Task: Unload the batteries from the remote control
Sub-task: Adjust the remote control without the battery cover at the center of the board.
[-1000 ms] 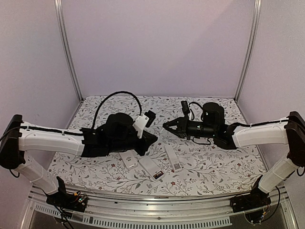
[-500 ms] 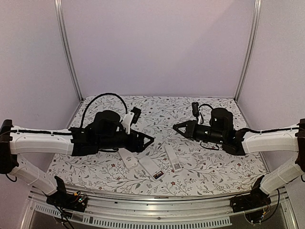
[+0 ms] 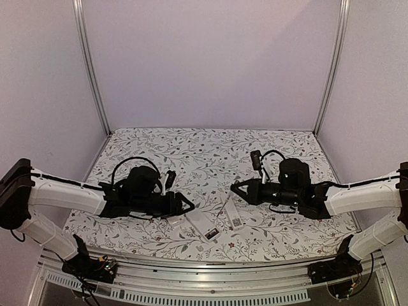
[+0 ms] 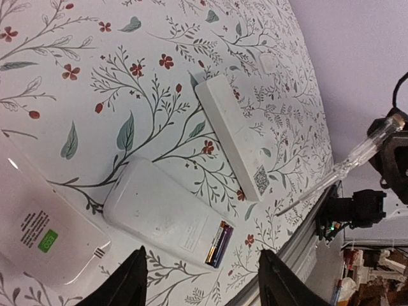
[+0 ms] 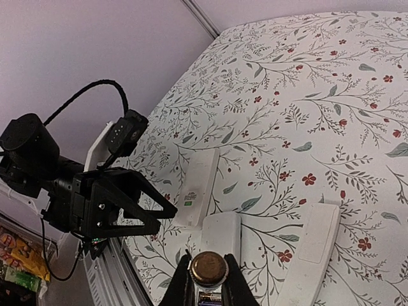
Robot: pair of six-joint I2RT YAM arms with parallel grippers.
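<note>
Three white remotes lie face down near the table's front. The middle remote [image 3: 200, 222] [image 4: 159, 210] has its battery bay open, with batteries [image 4: 218, 243] [image 3: 212, 234] lying in it, orange and dark. My left gripper [image 3: 185, 205] [image 4: 203, 250] is open and empty, low by this remote. My right gripper [image 3: 236, 189] [image 5: 208, 275] is shut on a thin clear pen-like tool [image 4: 336, 176] with a brass cap [image 5: 209, 268]. The tool points down toward the middle remote [image 5: 222, 233], but its tip is hidden in the right wrist view.
A slim remote [image 3: 231, 210] [image 4: 234, 141] [image 5: 315, 252] lies right of the middle one. A remote with a green label [image 4: 39, 227] [image 5: 198, 185] lies left of it, partly under my left gripper. The table's front rail [image 3: 210, 271] is close in front of them.
Both arms have dropped low toward the table. My left gripper moved down and left over the remotes. My right gripper with the tool came down toward the middle remote.
</note>
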